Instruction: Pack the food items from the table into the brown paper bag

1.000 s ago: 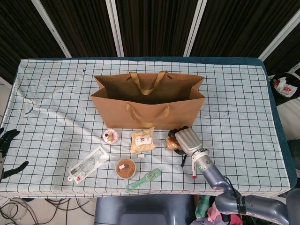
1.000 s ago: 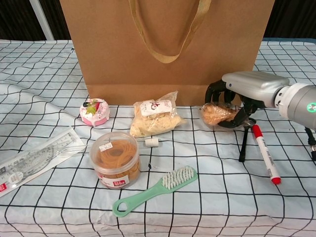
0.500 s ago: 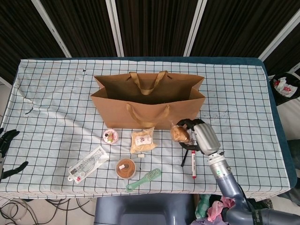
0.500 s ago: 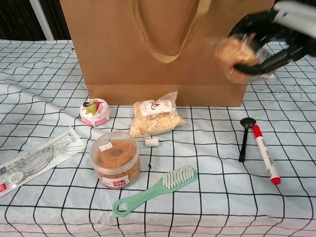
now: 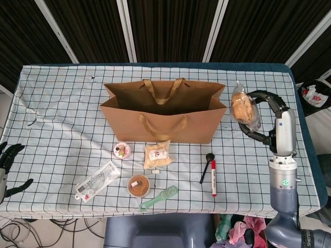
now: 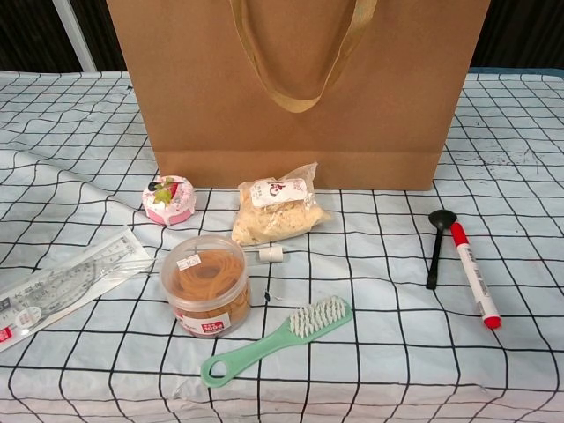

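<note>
1. My right hand [image 5: 269, 121] grips the wrapped bun [image 5: 241, 109], raised just right of the open paper bag [image 5: 164, 116].
2. My left hand [image 5: 8, 160] sits over the desk [image 5: 62, 103] edge, fingers spread.
3. The snack packet [image 6: 275, 211] and pink cake [image 6: 169, 199] lie before the bag.

Bench [image 5: 62, 103] under checked cloth. Brown paper bag [image 5: 163, 120] upright at centre. In front: pink tub [image 6: 169, 199], packet of pale food [image 6: 278, 211], clear jar [image 6: 206, 284], green brush [image 6: 280, 339], ruler packet [image 6: 57, 286], black spoon [image 6: 437, 244] beside red marker [image 6: 472, 272].
</note>
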You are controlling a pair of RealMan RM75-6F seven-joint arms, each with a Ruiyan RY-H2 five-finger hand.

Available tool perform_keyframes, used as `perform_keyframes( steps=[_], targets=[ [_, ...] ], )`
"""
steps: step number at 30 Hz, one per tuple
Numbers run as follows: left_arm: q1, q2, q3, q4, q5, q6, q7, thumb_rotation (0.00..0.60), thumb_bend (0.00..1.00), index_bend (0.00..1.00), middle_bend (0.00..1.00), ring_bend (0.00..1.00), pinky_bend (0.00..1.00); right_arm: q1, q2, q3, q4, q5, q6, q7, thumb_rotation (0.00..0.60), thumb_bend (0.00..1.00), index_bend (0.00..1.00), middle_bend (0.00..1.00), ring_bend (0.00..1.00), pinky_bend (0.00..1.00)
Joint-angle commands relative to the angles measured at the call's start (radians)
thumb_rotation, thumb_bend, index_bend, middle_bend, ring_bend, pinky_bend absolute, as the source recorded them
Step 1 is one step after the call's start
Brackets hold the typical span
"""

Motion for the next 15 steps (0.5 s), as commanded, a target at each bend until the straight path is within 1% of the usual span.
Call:
perform_keyframes(
  steps=[1, 5, 9, 11, 15],
  targets=[
    [-0.001, -0.001, 0.000, 0.001, -0.002, -0.002, 0.002, 0.600, 0.10, 0.14, 0.14, 0.02, 0.05, 0.085, 0.036, 0.070, 0.012, 0.097, -0.117, -0.026, 0.600, 0.36, 0.43, 0.45, 0.49, 0.32],
    [-0.004, -0.002, -0.002, 0.002, -0.008, -0.013, 0.005, 0.600, 0.10, 0.14, 0.14, 0.02, 0.05, 0.167, 0.023, 0.113, 0.058, 0.196, -0.226, -0.010, 0.600, 0.36, 0.43, 0.45, 0.49, 0.32],
    [-0.007, -0.004, -0.002, 0.004, -0.009, -0.018, 0.006, 0.600, 0.10, 0.14, 0.14, 0.02, 0.05, 0.224, -0.018, 0.142, 0.108, 0.268, -0.315, 0.106, 0.600, 0.36, 0.43, 0.45, 0.49, 0.32],
    [-0.007, -0.004, -0.002, 0.004, -0.012, -0.023, 0.007, 0.600, 0.10, 0.14, 0.14, 0.02, 0.05, 0.247, -0.035, 0.140, 0.137, 0.277, -0.348, 0.138, 0.600, 0.36, 0.44, 0.45, 0.49, 0.32],
    [-0.010, -0.007, -0.002, 0.004, -0.011, -0.026, 0.013, 0.600, 0.10, 0.14, 0.14, 0.02, 0.05, 0.289, -0.074, 0.116, 0.186, 0.276, -0.385, 0.129, 0.600, 0.36, 0.44, 0.45, 0.49, 0.32]
  ],
)
